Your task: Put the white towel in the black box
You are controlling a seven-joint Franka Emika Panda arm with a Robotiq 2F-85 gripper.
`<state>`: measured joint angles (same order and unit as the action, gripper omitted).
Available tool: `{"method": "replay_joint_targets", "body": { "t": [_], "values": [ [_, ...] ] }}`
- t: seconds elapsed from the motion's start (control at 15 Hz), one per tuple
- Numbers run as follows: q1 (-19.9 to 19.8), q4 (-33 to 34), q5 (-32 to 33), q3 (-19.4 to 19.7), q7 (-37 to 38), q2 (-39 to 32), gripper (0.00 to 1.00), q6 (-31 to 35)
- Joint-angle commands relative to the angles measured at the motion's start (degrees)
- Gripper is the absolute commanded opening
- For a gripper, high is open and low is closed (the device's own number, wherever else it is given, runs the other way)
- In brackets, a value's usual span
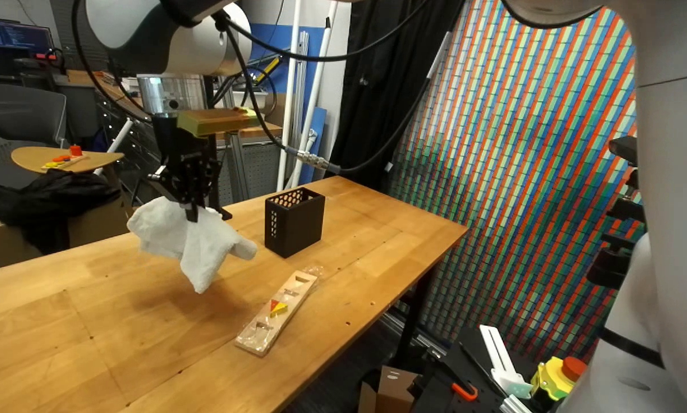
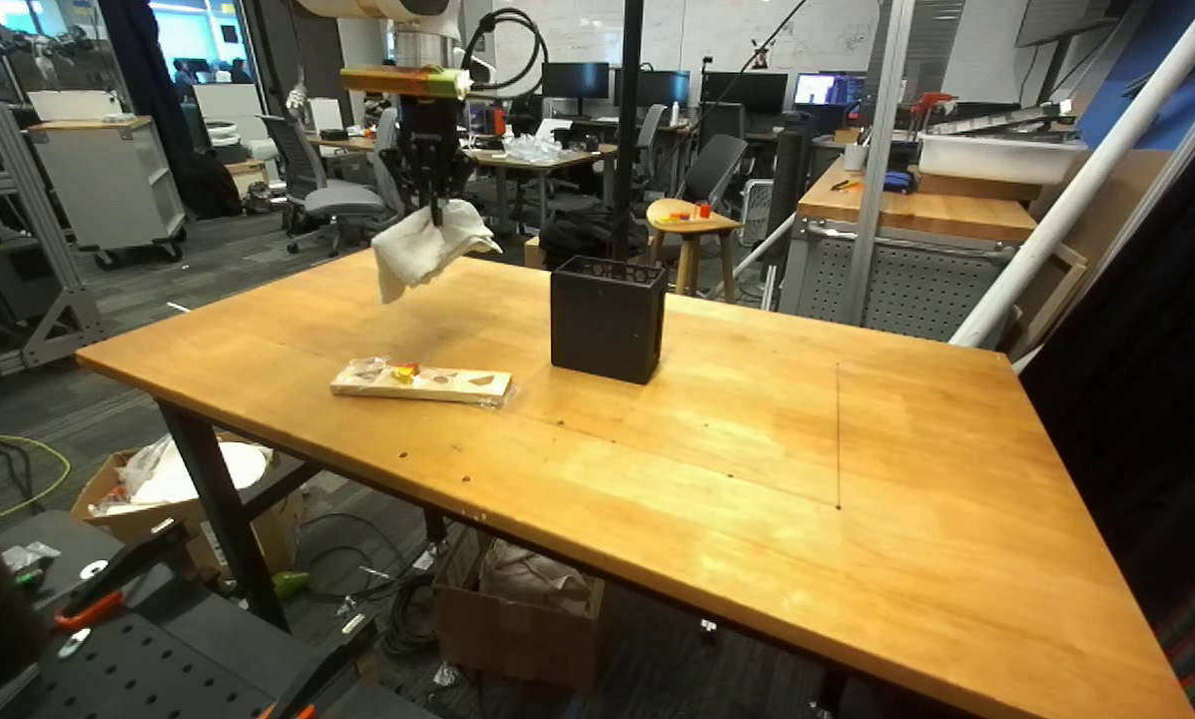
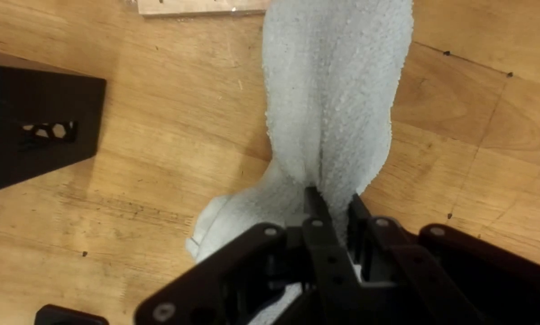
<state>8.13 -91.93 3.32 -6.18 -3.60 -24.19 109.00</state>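
on the wooden bench (image 1: 377,229) stands the black box (image 1: 294,228), with a pale strip (image 2: 422,390) lying near it. the claw (image 3: 334,197) pinches the white towel (image 1: 202,246), which hangs in floppy folds above the bench, near the box.

No word, number or brand was legible from where I stood. Faint lines (image 1: 17,31) on the dark monitor (image 1: 26,39), thin marks (image 2: 825,36) toward the right edge of the whiteboard (image 2: 587,32), and a small pale mark (image 1: 393,376) on a cardboard box (image 1: 396,392) were too small to read.
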Motion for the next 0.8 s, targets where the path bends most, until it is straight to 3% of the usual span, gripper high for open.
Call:
{"method": "replay_joint_targets", "body": {
  "t": [0.0, 0.4, 0.73],
  "values": [
    [-0.9, -3.3, 0.7, 0.4, -1.7, 6.5, 0.03, -4.2],
    [-3.7, -0.8, 2.4, 1.9, -7.8, 10.5, 0.03, -13.2],
    [-7.0, 3.2, 2.5, 3.9, -12.9, 11.2, 0.03, -16.8]
  ]
}}
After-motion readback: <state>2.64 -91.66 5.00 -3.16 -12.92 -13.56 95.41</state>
